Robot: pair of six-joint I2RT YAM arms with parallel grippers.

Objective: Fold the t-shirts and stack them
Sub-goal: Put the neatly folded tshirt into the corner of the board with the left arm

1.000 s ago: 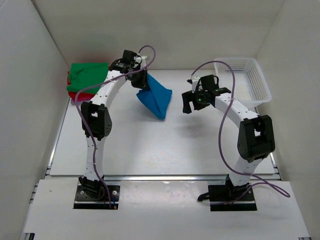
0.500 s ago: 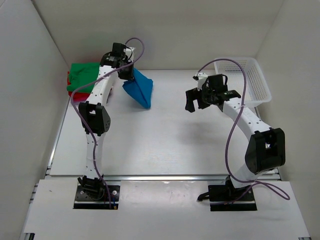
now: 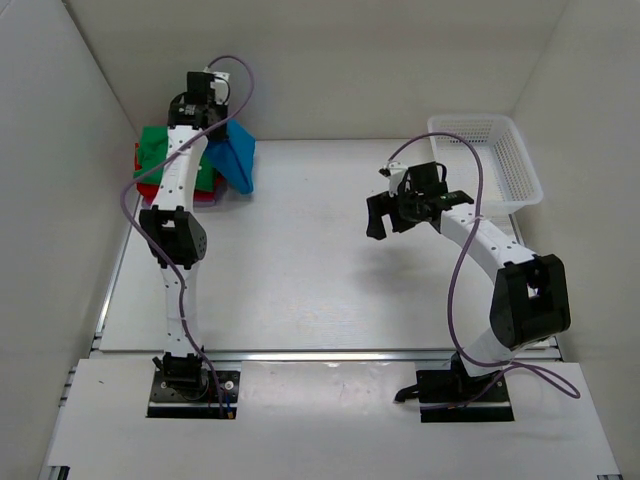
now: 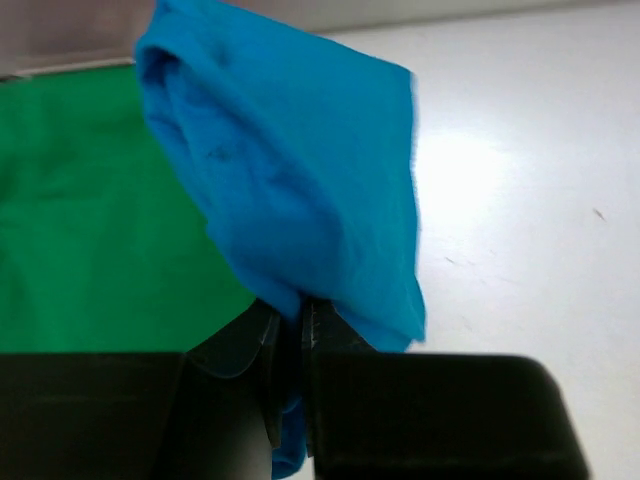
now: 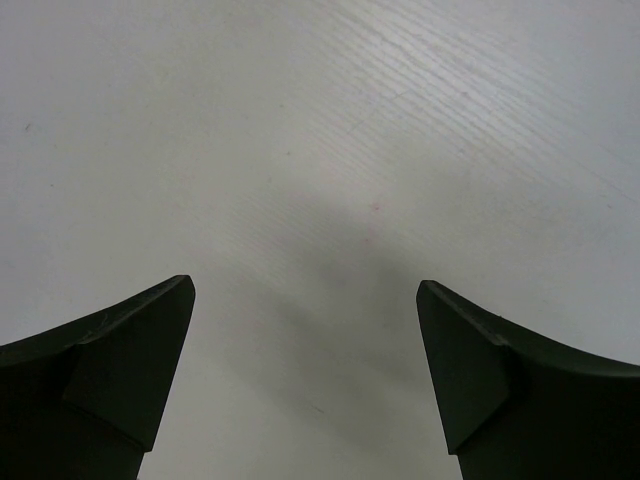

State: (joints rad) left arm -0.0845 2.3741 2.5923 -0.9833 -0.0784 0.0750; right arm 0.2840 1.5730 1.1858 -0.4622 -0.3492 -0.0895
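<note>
Left wrist view is showing the left gripper (image 4: pixel 290 322) clamping tight on a bunched edge of the blue shirt (image 4: pixel 300 180). The shirt is hanging in loose folds just over the green shirt (image 4: pixel 80 230), probably so it can be laid on the stack. From above, green is lying on the red shirt (image 3: pixel 148 190) at the far-left corner of the table (image 3: pixel 300 290). The left arm (image 3: pixel 178 190) is hiding part of that stack. The right gripper (image 5: pixel 305 300) is hovering wide open and empty, well apart, near the basket (image 3: pixel 530 185).
</note>
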